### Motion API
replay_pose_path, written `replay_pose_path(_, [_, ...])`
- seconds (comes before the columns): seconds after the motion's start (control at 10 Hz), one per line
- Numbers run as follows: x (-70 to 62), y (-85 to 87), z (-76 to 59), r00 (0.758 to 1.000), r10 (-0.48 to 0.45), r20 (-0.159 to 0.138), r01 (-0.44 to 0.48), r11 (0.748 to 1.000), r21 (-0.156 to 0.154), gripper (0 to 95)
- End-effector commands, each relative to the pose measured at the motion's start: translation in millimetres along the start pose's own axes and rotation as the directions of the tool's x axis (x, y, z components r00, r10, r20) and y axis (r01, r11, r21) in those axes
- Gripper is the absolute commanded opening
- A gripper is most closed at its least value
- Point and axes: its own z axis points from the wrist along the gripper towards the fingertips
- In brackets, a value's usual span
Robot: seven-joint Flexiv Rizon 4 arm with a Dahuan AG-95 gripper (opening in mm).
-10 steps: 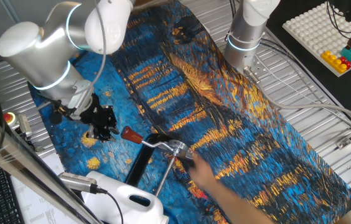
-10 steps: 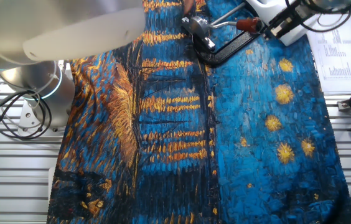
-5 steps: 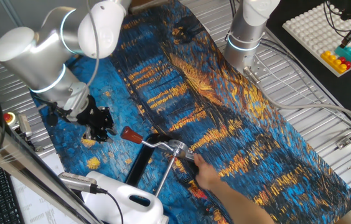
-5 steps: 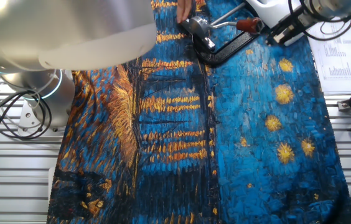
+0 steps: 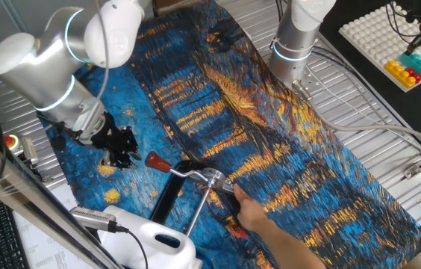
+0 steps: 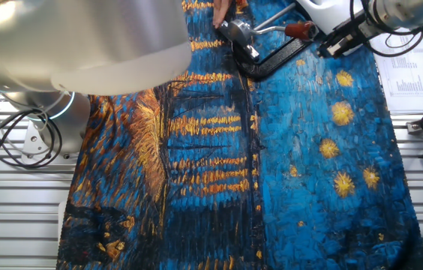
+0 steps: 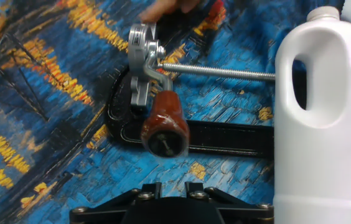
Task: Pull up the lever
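Step in hand: the approach, I judge; the gripper (image 5: 123, 152) hangs just left of the lever (image 5: 173, 167) in one fixed view and touches nothing.
Jaws: only their black base shows along the bottom edge of the hand view, and the fixed views give a dark lump, so I cannot tell whether they are spread or pressed together.
Lever: it lies low over the patterned cloth (image 5: 285, 142) near the front of the worktop (image 5: 390, 119); its dark-red knob (image 7: 165, 124) points straight at the hand camera, and its thin rod runs back to the silver hub (image 7: 141, 68).
Around it: a flat black bar (image 7: 225, 138) lies under the knob, and a long threaded rod (image 7: 225, 72) leaves the hub to the right.
Person's hand: fingers (image 5: 259, 220) rest by the hub on its far side from the gripper.
Next move: probably forward until the knob sits between the jaws, pinch it, then swing it upward about the hub.
Container: a white jug (image 7: 322, 118) with a moulded handle stands just right of the lever; it is opaque, so its contents cannot be told.
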Motion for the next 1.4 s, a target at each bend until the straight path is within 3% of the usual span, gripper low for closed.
replay_pose_path(0.1, [-0.3,3.1,1.0,0.999,-0.004,-0.035,0.005,1.0,0.028,19.0])
replay_pose_path(0.6, [-0.3,3.1,1.0,0.995,-0.08,-0.067,0.083,0.996,0.034,19.0])
replay_pose_path(0.7, [-0.3,3.1,1.0,0.992,-0.078,-0.094,0.082,0.996,0.036,19.0])
replay_pose_path(0.8, [-0.3,3.1,1.0,0.992,-0.086,-0.094,0.09,0.995,0.04,0.0])
replay_pose_path(0.9, [-0.3,3.1,1.0,0.992,-0.092,-0.084,0.096,0.995,0.04,0.0])
replay_pose_path(1.0, [-0.3,3.1,1.0,0.994,-0.094,-0.06,0.097,0.994,0.048,19.0])
replay_pose_path(1.1, [-0.3,3.1,1.0,0.996,-0.083,-0.027,0.084,0.995,0.06,0.0])
replay_pose_path(1.2, [-1.1,2.8,2.9,0.997,-0.083,-0.001,0.083,0.994,0.076,19.0])
replay_pose_path(1.4, [-3.7,1.5,6.5,0.996,-0.088,0.019,0.086,0.994,0.074,19.0])
